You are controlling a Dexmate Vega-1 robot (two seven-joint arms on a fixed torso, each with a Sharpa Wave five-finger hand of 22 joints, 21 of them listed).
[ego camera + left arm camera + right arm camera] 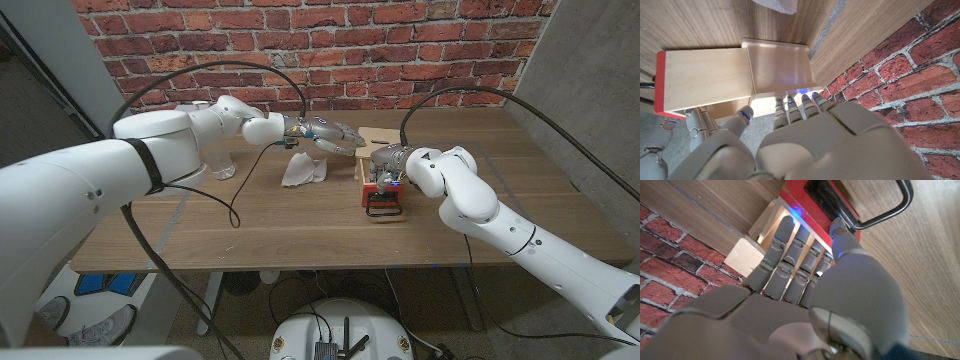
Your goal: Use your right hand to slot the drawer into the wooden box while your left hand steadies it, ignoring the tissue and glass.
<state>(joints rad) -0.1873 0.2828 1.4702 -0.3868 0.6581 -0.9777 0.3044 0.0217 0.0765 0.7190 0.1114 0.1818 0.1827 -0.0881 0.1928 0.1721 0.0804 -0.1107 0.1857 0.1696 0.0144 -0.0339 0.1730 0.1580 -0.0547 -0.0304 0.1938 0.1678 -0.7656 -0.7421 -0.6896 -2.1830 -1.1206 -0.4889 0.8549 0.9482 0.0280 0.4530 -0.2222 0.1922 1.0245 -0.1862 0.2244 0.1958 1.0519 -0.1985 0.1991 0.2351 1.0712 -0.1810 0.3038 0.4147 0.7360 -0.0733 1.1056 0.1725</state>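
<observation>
Sitting nearest on the wooden table (300, 235), just right of its middle, the drawer (383, 190) shows its red front and black wire handle (382, 209) at 6 o'clock, part of its body already inside the wooden box (374, 140), which lies beyond it at 12 o'clock. Right on top of the drawer is the right hand (388, 162), coming in from 4 o'clock on its white arm. In the right wrist view that hand (805, 287) has its fingers (782, 245) laid side by side inside the open drawer, with the thumb (842, 237) up against the red front (810, 202) beside the handle (890, 210); whether it truly grips the drawer I cannot tell.

Over at 10 o'clock of the box, the left hand (325, 135) reaches in with fingers stretched out toward the box top. From the left wrist view the fingertips (790, 105) meet the box (780, 67) at its edge, fingers fairly straight and little spread, nothing clasped in them, and the drawer (705, 77) sticks out of the box with its red front at the outer end.

Farther left, a crumpled white tissue (303, 168) lies near the box, and a clear glass (221, 160) stands at 9 o'clock, partly behind the left arm.
</observation>
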